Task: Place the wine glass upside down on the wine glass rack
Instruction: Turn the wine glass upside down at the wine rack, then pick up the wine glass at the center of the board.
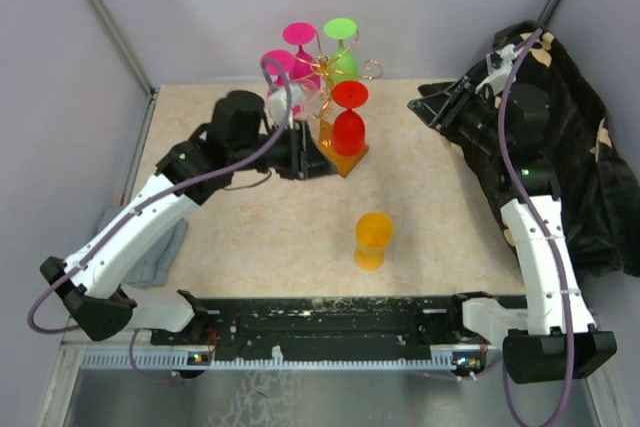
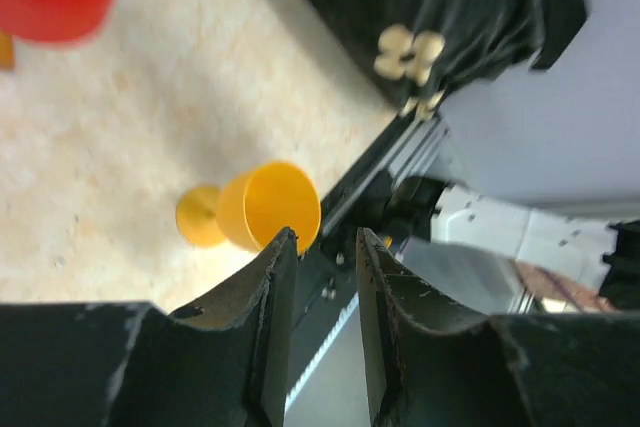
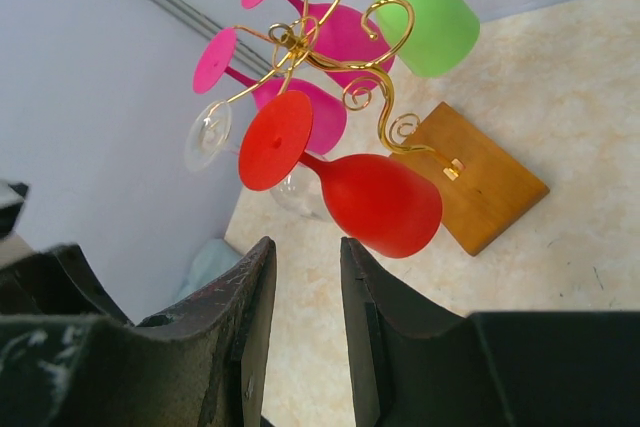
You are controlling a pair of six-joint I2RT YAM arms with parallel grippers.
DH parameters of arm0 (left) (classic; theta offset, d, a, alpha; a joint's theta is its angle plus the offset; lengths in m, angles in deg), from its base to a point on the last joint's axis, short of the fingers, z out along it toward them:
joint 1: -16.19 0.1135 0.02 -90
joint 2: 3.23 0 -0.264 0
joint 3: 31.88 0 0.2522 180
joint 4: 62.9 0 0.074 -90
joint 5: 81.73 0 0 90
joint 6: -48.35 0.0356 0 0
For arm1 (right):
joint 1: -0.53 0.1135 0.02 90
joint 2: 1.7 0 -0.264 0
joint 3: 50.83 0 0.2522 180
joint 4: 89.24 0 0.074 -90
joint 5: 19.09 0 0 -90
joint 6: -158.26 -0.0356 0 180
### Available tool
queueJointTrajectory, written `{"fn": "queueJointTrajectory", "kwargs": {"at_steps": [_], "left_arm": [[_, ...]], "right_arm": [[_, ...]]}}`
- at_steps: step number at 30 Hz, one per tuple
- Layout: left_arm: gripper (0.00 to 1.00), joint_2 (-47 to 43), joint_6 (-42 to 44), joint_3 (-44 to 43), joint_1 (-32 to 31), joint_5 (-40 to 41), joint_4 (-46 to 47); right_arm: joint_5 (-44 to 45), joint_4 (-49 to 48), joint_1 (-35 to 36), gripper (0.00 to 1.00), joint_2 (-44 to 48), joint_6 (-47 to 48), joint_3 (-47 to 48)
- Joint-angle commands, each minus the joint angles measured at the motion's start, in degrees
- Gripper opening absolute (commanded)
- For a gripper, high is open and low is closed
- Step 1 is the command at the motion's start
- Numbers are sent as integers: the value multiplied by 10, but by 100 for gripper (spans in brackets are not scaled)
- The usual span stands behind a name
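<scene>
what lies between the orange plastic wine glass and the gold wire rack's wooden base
Only bare beige tabletop lies between the orange plastic wine glass and the gold wire rack's orange-brown wooden base; the top external view shows it.

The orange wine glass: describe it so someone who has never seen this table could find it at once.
On the beige table, find the gold wire rack near the far edge. Towards the near edge, the orange wine glass stands alone. It is the only orange one; the red glass, green glass and pink glasses hang on the rack.
</scene>
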State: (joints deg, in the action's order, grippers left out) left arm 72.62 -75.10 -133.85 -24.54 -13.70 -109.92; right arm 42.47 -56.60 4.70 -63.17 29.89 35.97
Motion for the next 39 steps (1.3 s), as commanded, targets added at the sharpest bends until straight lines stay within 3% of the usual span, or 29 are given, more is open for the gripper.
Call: {"fn": "queueJointTrajectory", "kwargs": {"at_steps": [1,8,13,27,39], "left_arm": [[36,5,16,22,-89,126,-122],[36,43,-16,51,-188,227,-152],[39,94,-29,35,-223,270,-147],[42,156,-20,13,-229,308,-116],[42,194,-21,9,-229,285,-70]], "right_arm": [[10,-1,-4,33,30,13,7],[14,7,-7,33,44,13,1],[14,5,-7,33,49,9,-10],[14,1,-8,33,46,13,-25],[14,0,-8,33,38,21,-30]]}}
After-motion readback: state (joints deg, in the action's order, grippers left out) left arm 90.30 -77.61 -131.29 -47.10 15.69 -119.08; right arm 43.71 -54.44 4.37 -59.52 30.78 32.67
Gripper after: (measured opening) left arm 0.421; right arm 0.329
